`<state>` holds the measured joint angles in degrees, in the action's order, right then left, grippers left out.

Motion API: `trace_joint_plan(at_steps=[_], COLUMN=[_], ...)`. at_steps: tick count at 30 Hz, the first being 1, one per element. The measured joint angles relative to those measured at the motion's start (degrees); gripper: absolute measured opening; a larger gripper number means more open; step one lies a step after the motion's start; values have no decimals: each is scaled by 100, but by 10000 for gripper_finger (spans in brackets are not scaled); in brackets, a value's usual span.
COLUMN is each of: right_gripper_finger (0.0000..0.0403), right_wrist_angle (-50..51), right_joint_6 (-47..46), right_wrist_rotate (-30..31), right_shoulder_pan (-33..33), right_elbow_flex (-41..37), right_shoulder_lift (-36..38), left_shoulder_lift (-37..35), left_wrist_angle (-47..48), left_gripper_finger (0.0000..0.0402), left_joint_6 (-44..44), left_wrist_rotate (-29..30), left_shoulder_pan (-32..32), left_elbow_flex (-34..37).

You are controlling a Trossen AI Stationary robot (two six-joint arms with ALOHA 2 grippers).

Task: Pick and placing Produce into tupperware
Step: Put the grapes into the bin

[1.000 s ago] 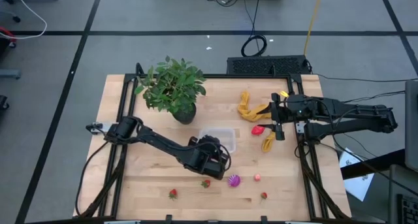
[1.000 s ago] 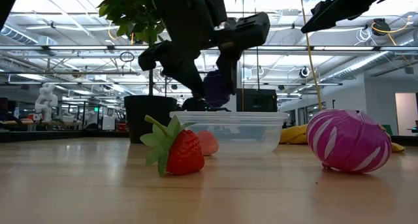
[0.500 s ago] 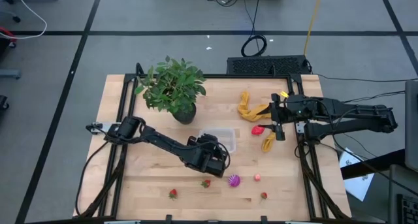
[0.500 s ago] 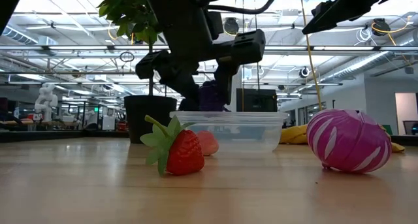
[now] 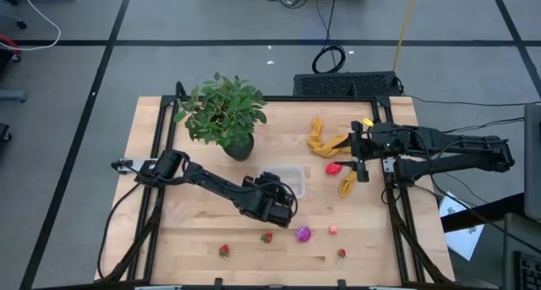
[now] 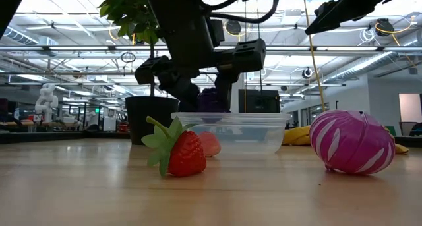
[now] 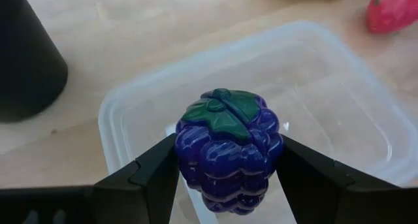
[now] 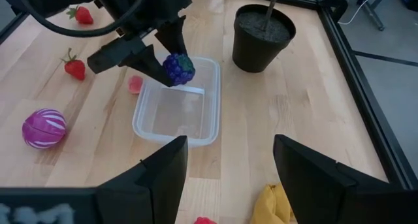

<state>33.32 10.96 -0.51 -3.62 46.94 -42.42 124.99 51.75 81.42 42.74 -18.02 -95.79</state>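
Directly under my left gripper (image 7: pixel 228 168), which pinches a bumpy purple toy grape cluster (image 7: pixel 228 155), sits the clear rectangular plastic tupperware (image 7: pixel 326 87), empty.

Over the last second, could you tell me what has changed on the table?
The left gripper, still shut on the purple grape cluster, has moved lower over the tupperware. The right gripper stays hovering, open; the strawberry and the other fruits have not moved.
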Motion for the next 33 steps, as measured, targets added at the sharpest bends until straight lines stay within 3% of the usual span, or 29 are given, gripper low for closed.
trace_joint_plan(at_steps=[33], right_gripper_finger=[220], right_wrist_angle=[-2], right_joint_6=[-2], right_wrist_rotate=[0], right_shoulder_pan=[2], right_elbow_flex=[0], right_shoulder_lift=[0], left_shoulder_lift=[173], left_wrist_angle=[-151], left_gripper_finger=[230], left_joint_6=[-72], left_wrist_rotate=[-349], left_shoulder_pan=[129], left_elbow_flex=[0])
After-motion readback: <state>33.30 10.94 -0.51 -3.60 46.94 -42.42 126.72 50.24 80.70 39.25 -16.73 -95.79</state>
